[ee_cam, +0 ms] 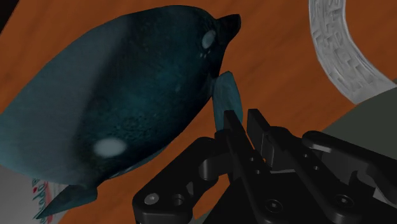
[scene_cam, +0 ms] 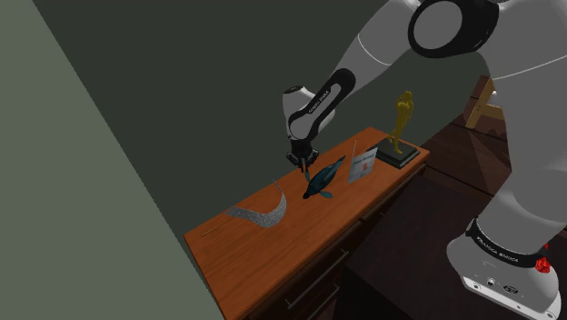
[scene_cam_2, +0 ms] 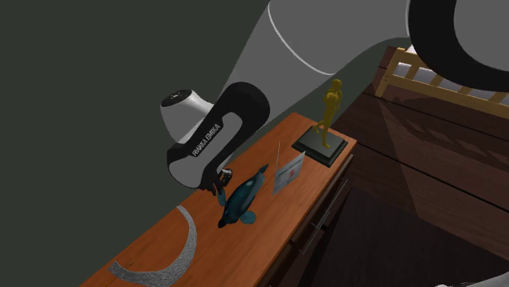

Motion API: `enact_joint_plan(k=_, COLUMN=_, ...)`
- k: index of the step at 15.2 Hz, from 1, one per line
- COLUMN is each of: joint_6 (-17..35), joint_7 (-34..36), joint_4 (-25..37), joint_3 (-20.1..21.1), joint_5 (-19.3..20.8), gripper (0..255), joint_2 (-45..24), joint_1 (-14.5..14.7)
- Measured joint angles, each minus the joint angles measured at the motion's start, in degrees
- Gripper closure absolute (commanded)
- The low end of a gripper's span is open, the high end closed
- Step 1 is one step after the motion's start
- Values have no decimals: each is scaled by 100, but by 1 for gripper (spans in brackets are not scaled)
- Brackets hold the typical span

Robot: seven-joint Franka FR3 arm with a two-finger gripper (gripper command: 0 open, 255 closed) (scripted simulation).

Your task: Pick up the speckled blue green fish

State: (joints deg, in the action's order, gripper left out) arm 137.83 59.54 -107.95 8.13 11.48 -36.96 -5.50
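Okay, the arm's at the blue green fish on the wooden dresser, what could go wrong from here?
The gripper sits at a thin fin on the edge of the fish, well off its bulky body, so the fish may slip or twist loose. The white card stands right beside the fish, and a swinging fish could topple it.

I have the shoulder camera high beside and a little behind the stand [scene_cam: 509, 277]. It looks down and to its left along the arm [scene_cam: 313, 105] onto the wooden surface [scene_cam: 245, 255] from a middling distance. My second exterior camera faces nearly the same way, only closer in. Both take in the fish [scene_cam: 324, 179], golden statuette [scene_cam: 401, 116], white card [scene_cam: 363, 164] and grey curved piece [scene_cam: 263, 214]. The wrist camera looks down from very near the fish, catching that grey piece too.
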Motion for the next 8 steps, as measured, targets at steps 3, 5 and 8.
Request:
enact_joint_plan(k=3, joint_6=-97, joint_7=-19, joint_4=-56, joint_3=23, joint_5=-27, gripper=255, joint_2=146, joint_1=-17)
enact_joint_plan(k=5, joint_6=-178, joint_7=-43, joint_4=-89, joint_3=40, joint_5=-51, gripper=255, joint_2=261, joint_1=-38)
enact_joint_plan(k=8, joint_6=-333, joint_7=-58, joint_4=-91, joint_3=72, joint_5=-90, gripper=255, joint_2=418, joint_1=-44)
